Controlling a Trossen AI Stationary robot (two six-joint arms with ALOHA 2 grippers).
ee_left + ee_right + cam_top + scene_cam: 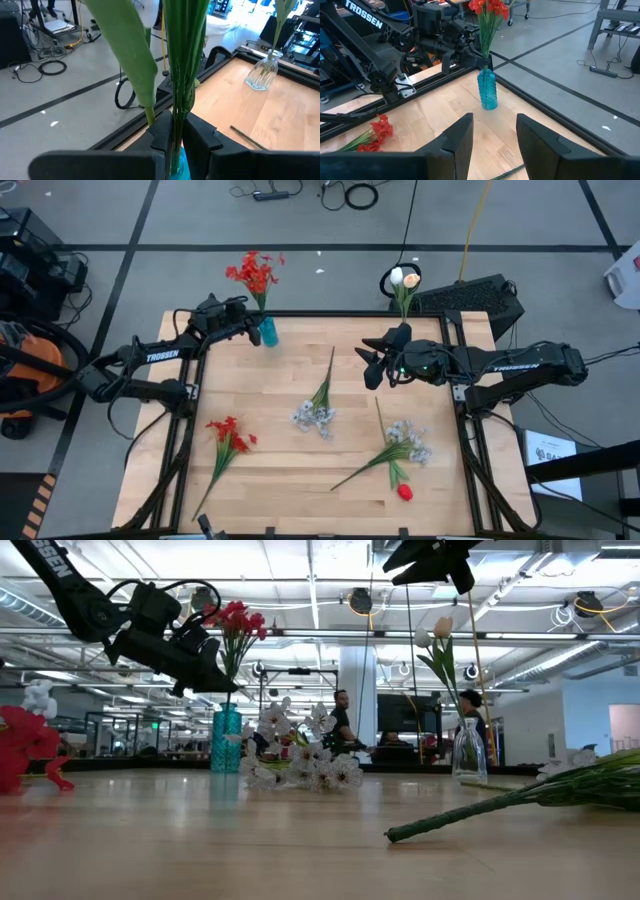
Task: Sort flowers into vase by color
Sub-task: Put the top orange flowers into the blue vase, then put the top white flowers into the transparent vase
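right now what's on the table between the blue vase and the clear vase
Nothing: in the high view, bare wood runs from the blue vase to the clear vase; the right gripper hangs nearby.

Left gripper (pixel 262 323), upper left of frame, jaws closed narrowly; right gripper (pixel 368 367), centre right, jaws spread.

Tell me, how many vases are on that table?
2. A blue vase with red flowers stands at the far left edge; a clear glass vase with pale tulips stands at the far right corner.
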